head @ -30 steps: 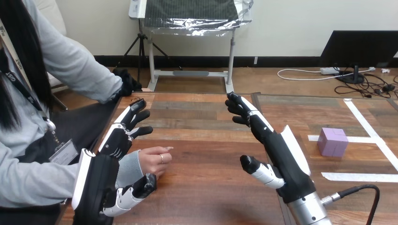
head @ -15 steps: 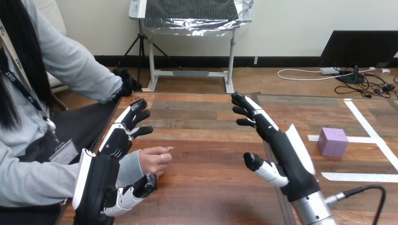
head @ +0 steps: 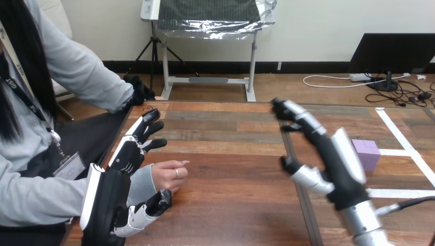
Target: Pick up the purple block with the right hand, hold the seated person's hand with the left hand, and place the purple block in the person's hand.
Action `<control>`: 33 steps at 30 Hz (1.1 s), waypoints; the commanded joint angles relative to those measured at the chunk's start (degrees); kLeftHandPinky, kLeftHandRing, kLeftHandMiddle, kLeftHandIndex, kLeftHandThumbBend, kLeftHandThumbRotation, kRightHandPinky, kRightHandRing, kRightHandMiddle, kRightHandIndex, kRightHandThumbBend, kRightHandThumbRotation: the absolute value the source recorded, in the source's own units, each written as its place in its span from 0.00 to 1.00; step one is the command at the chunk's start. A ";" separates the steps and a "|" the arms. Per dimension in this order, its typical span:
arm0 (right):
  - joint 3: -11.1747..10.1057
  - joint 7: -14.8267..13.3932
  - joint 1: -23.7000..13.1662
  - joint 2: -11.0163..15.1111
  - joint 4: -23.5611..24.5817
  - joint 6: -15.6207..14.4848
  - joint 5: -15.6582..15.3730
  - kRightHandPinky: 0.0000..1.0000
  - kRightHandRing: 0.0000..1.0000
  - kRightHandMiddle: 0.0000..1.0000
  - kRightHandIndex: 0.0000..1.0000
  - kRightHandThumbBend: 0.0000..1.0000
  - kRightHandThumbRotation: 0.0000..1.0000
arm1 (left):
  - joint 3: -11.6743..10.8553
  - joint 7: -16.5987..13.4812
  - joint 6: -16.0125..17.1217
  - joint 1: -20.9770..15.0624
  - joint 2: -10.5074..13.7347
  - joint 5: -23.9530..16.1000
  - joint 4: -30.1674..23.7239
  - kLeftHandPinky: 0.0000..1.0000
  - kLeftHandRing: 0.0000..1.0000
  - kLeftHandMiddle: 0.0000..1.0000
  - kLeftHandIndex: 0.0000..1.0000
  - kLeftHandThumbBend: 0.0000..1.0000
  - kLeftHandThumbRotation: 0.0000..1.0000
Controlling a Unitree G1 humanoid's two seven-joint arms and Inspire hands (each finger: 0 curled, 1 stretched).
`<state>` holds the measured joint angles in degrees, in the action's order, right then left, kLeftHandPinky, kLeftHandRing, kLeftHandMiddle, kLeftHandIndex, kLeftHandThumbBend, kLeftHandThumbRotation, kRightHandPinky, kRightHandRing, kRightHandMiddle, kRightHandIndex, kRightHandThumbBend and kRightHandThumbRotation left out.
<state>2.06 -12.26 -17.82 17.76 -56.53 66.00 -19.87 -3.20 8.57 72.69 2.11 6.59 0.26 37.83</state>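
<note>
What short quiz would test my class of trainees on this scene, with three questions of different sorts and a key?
1. True or false: the right hand has its fingers curled round the purple block.
2. Where does the person's hand lie? A: on the table, close beside the left hand. B: on the purple block. C: on the right hand.
3. Fill in: the purple block stands beside white ___ strips on the table.
Key: 1 false, its fingers are straight; 2 A; 3 tape.
</note>
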 commanded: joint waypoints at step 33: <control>-3.47 -2.43 -15.78 10.19 -1.37 -11.18 0.51 0.78 0.87 0.85 0.86 0.99 0.88 | 0.67 -0.97 2.02 -3.66 -0.88 0.64 0.63 0.75 0.87 0.91 0.89 1.00 0.78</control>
<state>-0.59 -14.24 -28.32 25.77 -55.34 55.91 -19.98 -3.05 7.43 72.83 2.12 5.65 0.18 38.29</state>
